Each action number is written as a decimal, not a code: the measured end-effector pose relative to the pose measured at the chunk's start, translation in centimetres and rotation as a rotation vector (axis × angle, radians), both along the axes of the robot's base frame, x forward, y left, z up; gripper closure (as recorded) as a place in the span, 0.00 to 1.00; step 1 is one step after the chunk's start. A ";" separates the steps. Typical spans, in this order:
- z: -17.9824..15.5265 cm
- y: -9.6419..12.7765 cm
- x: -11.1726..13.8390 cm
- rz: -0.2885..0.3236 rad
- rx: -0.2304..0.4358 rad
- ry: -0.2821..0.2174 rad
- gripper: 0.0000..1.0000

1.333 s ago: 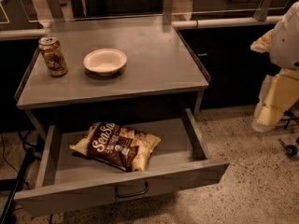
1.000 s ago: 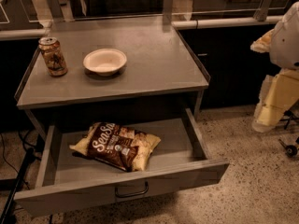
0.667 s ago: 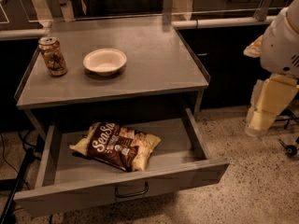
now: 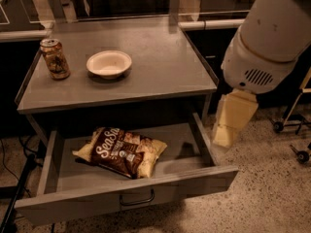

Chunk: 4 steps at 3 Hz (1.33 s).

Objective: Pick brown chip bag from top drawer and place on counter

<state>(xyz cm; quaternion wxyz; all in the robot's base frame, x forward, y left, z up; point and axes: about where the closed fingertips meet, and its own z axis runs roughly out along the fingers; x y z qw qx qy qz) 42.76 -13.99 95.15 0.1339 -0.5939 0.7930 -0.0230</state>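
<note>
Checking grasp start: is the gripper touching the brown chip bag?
Apart. The camera view shows the gripper beyond the right wall of the top drawer, with bare drawer floor between it and the brown chip bag.

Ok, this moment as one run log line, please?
hand: right of top drawer | brown chip bag: inside drawer, ungrasped | counter: no bag yet

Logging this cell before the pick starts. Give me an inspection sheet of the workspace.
Surface: counter, grey metal, flat.
Job's things: brown chip bag lies in the open top drawer, left of middle.
Clutter: can and white bowl on the counter.
Grippers: gripper hangs right of the drawer, apart from the bag.
Cables: dark cable on the floor, left.
Surroundings: speckled floor; wheeled frame far right.
</note>
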 end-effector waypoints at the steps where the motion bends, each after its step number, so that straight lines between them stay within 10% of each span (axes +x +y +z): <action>1: -0.1 0.5 0.0 -0.009 0.004 0.002 0.00; 4: -5.9 6.9 1.9 -0.027 0.160 0.087 0.00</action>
